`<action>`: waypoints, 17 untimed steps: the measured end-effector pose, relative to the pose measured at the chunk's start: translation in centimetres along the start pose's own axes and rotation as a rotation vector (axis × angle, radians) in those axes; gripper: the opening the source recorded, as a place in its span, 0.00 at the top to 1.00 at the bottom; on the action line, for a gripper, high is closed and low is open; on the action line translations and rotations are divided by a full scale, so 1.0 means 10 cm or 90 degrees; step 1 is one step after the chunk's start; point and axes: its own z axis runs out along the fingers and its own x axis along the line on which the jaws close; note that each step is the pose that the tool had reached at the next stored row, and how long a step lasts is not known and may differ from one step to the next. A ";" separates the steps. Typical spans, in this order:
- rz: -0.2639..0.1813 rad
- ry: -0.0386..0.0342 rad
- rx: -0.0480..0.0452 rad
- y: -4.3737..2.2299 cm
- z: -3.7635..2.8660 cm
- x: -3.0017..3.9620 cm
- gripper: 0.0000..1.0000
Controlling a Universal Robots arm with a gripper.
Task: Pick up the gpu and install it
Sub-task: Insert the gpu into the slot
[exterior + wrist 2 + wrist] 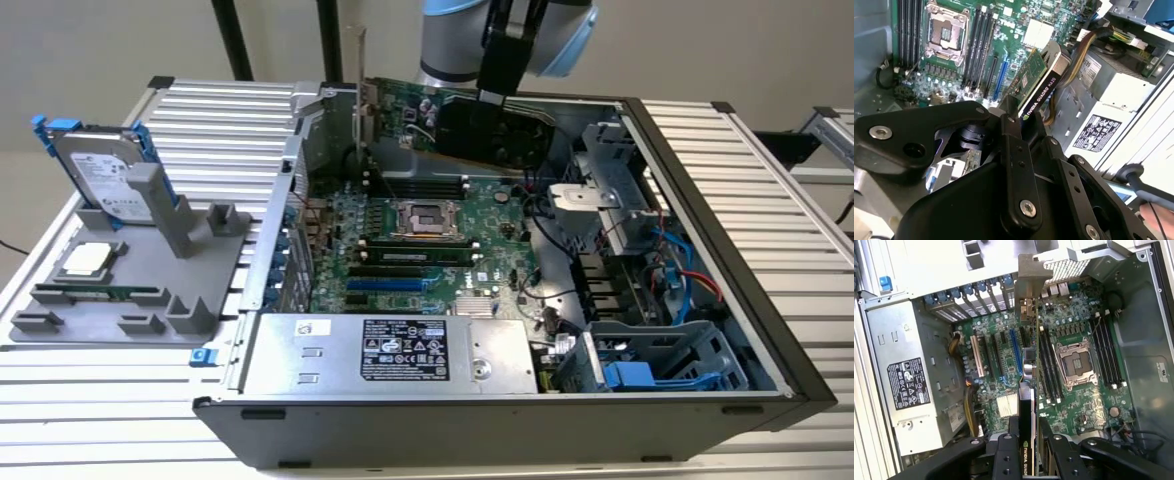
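Exterior view: the black gripper point(497, 95) hangs from the arm over the far end of an open computer case point(747, 300), its fingers clamped on the gpu point(461, 125). The card is in the air, held on edge above the motherboard point(427, 250), with its green board and black cooler facing the camera and its silver bracket toward the exterior view's left, near the case's rear wall. It is not seated in any slot.

In the first wrist view the gripper point(1026, 447) pinches the gpu point(1027, 390) by its black top edge, and the card runs away from the camera as a thin line, its bracket at the far end by the row of rear slot covers. Below it lie a blue expansion slot point(1016, 352), the empty processor socket point(1075, 362) and rows of memory slots.

In the second wrist view the gripper point(1021, 135) and the gpu point(1041, 85) appear from the other side, the card tilted over the board.

Further out, a silver power supply point(387, 355) fills the near end of the case. On the table at the exterior view's left, a grey holder point(134, 280) carries an upright hard drive point(107, 175) in a blue frame.
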 end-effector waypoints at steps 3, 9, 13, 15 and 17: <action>-0.011 0.0007 0.0003 0.000 -0.006 0.000 1.00; -0.032 0.0022 0.0010 0.001 -0.016 0.001 1.00; -0.046 0.0032 0.0015 0.002 -0.021 0.001 1.00; -0.053 0.0037 0.0017 0.002 -0.024 0.001 1.00; -0.060 0.0042 0.0019 0.002 -0.027 0.001 1.00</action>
